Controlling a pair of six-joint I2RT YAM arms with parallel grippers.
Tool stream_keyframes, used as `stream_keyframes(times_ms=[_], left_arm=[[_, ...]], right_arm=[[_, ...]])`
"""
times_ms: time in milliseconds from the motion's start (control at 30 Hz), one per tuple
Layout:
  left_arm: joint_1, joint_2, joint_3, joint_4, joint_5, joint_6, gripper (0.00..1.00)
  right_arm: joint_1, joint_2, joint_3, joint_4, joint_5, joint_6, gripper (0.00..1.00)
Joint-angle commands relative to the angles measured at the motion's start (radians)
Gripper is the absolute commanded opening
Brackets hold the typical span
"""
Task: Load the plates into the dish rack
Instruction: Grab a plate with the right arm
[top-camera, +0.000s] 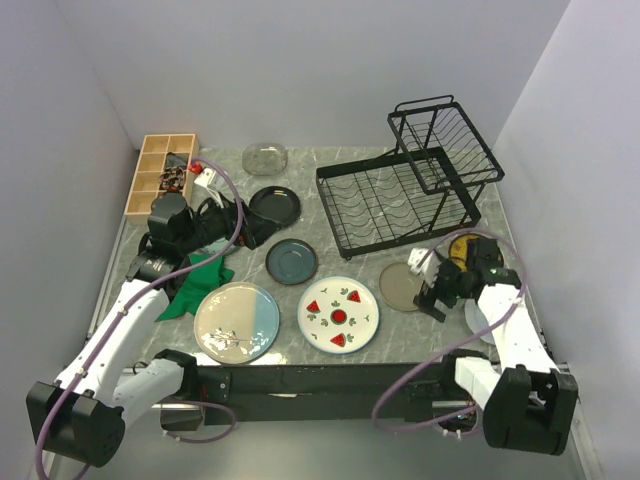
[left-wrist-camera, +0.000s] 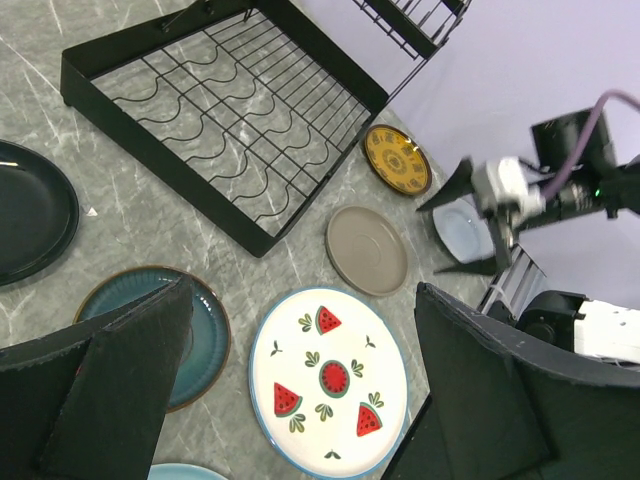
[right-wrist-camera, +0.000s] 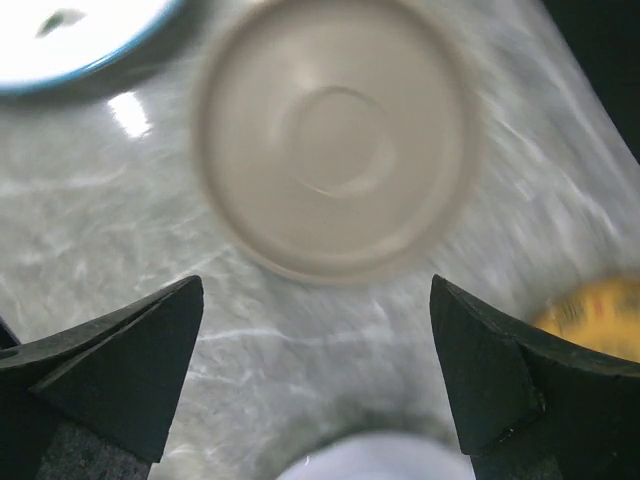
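A black wire dish rack (top-camera: 398, 198) stands at one o'clock on the grey desk (top-camera: 330, 238), and plates lie flat in front of it. The right hand (right-wrist-camera: 315, 300), fingers wide apart and holding nothing, points down over a taupe plate (right-wrist-camera: 335, 140). A yellow plate (right-wrist-camera: 590, 310) sits near it at three o'clock. The left hand (left-wrist-camera: 300, 300), also spread, is raised at ten o'clock, angled toward a watermelon plate (left-wrist-camera: 328, 388) and a blue plate (left-wrist-camera: 210, 335). A green cloth (top-camera: 195, 285) lies at nine o'clock and a wooden box (top-camera: 160, 175) at eleven.

Robot lab test booth
Plain pale-lilac panel walls (top-camera: 300, 70) enclose a grey marble-pattern tabletop (top-camera: 400, 335) edged by a black mounting rail (top-camera: 320, 378).
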Motion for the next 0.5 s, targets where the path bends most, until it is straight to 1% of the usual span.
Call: stream_keyframes(times_ms=[0, 33, 67, 133, 167, 267, 433, 467], left_arm=[[-0.004, 0.004, 0.045, 0.026, 0.01, 0.005, 0.97], [-0.004, 0.006, 0.045, 0.024, 0.01, 0.005, 0.97], [-0.004, 0.009, 0.047, 0.024, 0.01, 0.005, 0.97], [-0.004, 0.012, 0.047, 0.023, 0.013, 0.007, 0.97], [-0.004, 0.015, 0.047, 0.023, 0.014, 0.007, 0.97], [-0.006, 0.015, 0.047, 0.023, 0.014, 0.005, 0.97], [-0.006, 0.014, 0.045, 0.026, 0.016, 0.004, 0.97], [-0.006, 0.015, 0.045, 0.026, 0.016, 0.003, 0.97]], right_arm=[[0.111, -0.056, -0.084, 0.025, 0.028, -0.29, 1.0], [0.161, -0.063, -0.098, 0.046, 0.042, -0.295, 1.0], [0.174, -0.068, -0.111, 0.086, 0.067, -0.299, 0.99], [0.257, -0.064, -0.138, 0.112, 0.09, -0.313, 0.95], [0.283, -0.05, -0.146, 0.133, 0.119, -0.309, 0.9], [0.346, -0.034, -0.178, 0.192, 0.173, -0.29, 0.84], [0.404, -0.047, -0.267, 0.292, 0.259, -0.298, 0.78], [0.409, -0.041, -0.273, 0.305, 0.271, -0.301, 0.73]])
